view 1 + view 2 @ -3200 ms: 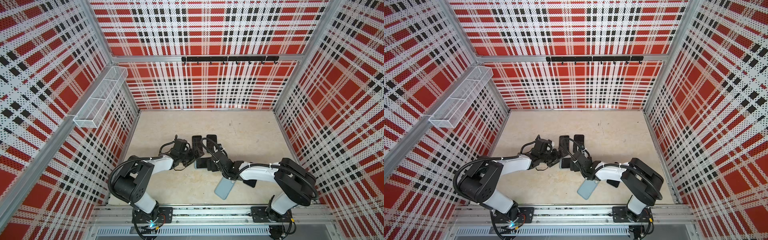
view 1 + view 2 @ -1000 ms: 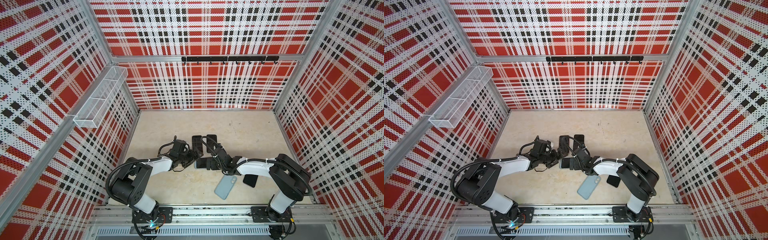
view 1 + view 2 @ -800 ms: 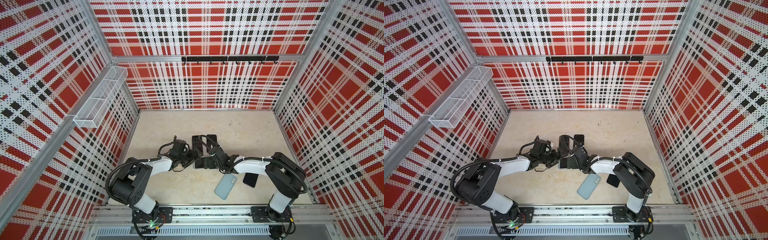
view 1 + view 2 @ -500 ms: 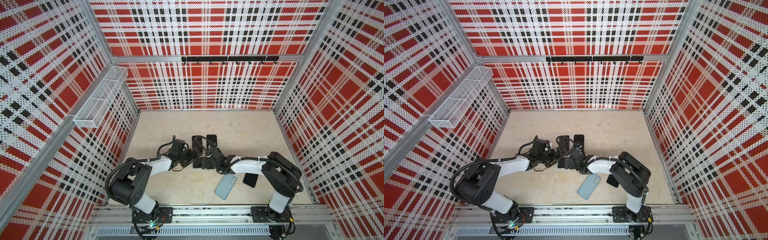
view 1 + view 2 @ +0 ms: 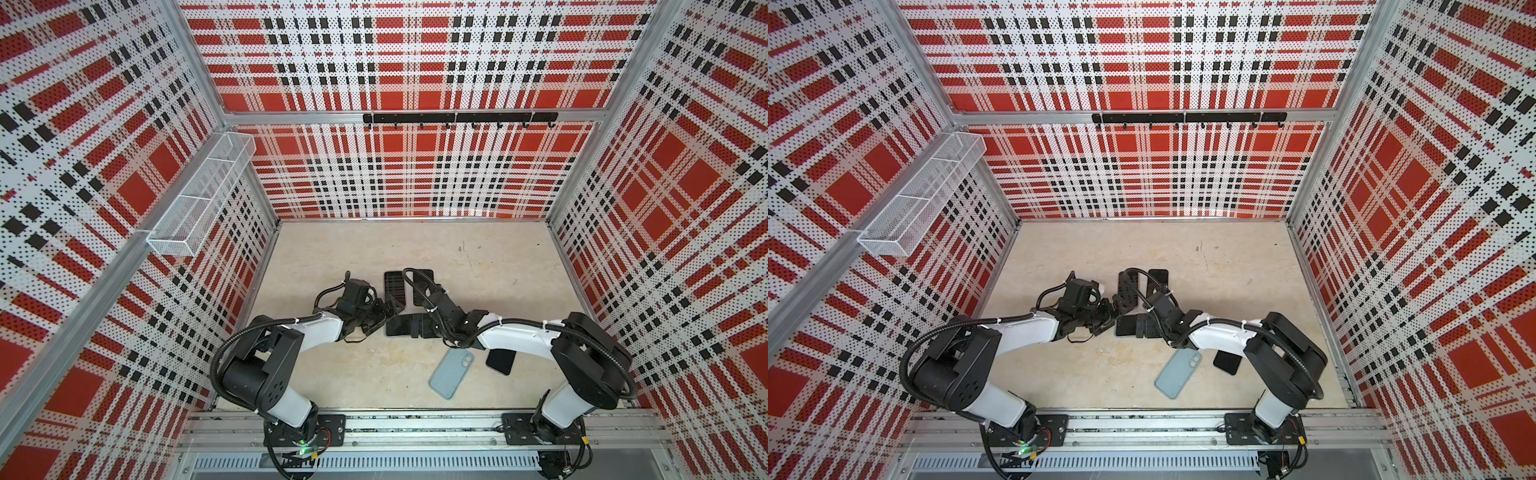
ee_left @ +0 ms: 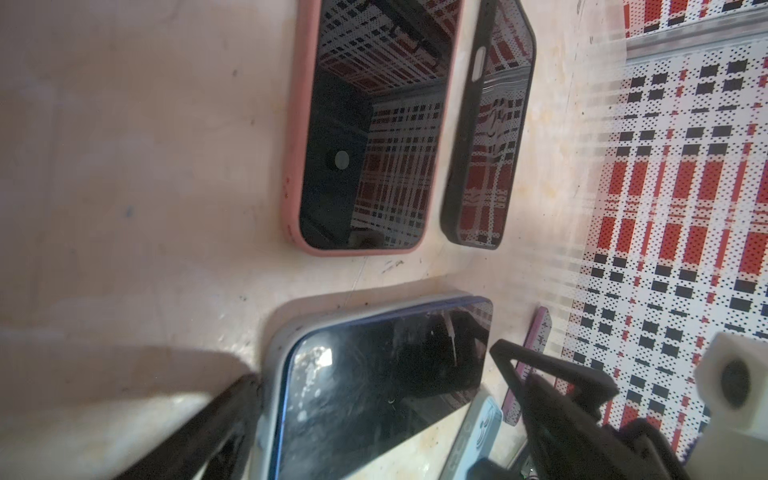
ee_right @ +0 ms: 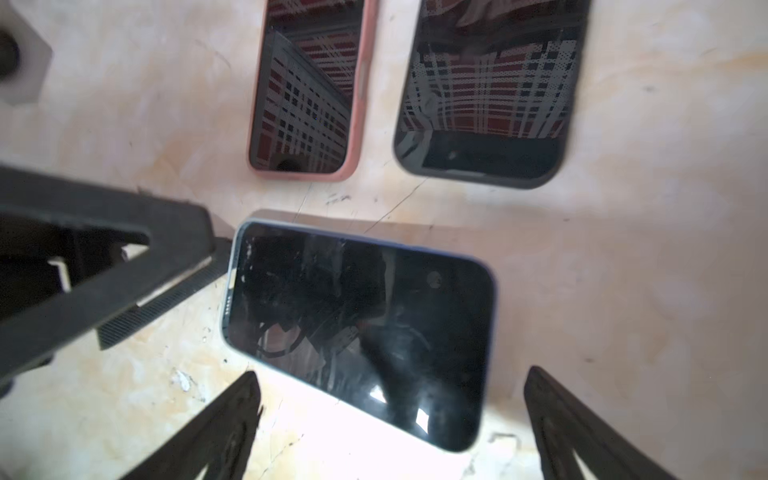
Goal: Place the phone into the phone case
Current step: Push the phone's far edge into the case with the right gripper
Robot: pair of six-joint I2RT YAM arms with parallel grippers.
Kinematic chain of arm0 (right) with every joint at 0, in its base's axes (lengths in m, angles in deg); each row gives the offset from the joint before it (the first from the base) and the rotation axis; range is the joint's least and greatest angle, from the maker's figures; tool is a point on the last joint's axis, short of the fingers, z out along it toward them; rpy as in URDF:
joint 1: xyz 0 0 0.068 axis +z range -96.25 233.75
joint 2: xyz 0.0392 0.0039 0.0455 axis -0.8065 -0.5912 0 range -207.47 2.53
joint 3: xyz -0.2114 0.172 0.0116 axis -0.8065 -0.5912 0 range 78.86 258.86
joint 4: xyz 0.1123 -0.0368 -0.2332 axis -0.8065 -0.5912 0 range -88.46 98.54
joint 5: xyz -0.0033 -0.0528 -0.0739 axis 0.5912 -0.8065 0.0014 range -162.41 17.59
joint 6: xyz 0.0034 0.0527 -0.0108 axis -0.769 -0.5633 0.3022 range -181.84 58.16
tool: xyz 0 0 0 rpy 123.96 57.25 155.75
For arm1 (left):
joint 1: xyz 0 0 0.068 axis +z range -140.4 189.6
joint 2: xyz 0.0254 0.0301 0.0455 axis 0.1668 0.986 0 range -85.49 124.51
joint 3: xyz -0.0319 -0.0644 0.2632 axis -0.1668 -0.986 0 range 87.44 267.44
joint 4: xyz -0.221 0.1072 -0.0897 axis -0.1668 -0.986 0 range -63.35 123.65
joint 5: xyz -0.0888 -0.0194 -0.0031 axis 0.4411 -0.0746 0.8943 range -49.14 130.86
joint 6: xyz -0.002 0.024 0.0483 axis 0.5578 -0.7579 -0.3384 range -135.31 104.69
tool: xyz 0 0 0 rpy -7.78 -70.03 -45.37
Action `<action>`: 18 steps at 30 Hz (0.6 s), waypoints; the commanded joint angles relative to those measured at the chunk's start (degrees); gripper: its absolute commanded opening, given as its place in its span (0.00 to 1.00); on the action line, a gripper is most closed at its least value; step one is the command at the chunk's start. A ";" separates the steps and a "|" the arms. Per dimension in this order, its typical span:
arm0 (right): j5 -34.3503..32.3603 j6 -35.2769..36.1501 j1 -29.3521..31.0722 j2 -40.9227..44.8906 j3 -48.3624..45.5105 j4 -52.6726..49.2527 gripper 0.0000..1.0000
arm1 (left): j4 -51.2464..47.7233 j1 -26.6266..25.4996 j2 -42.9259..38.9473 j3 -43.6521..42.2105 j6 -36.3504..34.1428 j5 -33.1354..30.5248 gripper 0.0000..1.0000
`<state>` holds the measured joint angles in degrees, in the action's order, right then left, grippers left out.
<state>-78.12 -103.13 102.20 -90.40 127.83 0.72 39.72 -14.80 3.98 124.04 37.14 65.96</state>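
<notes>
A dark-screened phone (image 5: 401,325) (image 5: 1128,326) with a blue edge lies flat mid-table, between the two arms. A pale rim shows round one end of this phone (image 6: 374,374). My left gripper (image 5: 384,313) (image 6: 374,365) is open, with a finger on each side of that end. My right gripper (image 5: 419,325) (image 7: 392,376) is open low over the opposite end of the phone (image 7: 357,328), holding nothing. A light blue phone case (image 5: 451,373) (image 5: 1178,373) lies apart near the front, camera cut-out up.
A phone in a pink case (image 6: 370,124) (image 7: 307,91) and one in a black case (image 6: 486,137) (image 7: 486,91) lie side by side just behind. Another dark phone (image 5: 500,361) rests under the right forearm. A wire basket (image 5: 199,199) hangs on the left wall.
My right gripper has turned a little, still over the flat phone. The left arm and the other phones have stayed put; the flat phone has shifted slightly left.
</notes>
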 commanded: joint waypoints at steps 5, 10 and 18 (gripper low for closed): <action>4.53 3.17 -2.16 1.52 -0.33 -1.26 0.96 | -1.14 0.47 -1.17 -2.10 0.38 0.15 1.00; 7.40 2.11 -2.20 -0.19 -0.86 2.57 0.88 | -1.15 0.47 -0.79 -2.23 0.64 -0.07 1.00; 10.48 0.96 -0.59 -4.84 1.20 5.79 0.76 | -1.14 0.46 -0.31 -1.79 0.69 -0.29 1.00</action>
<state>-69.64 -101.93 100.69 -93.59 127.57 3.24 40.31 -14.58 3.37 123.14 37.21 66.14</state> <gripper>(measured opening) 0.777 0.997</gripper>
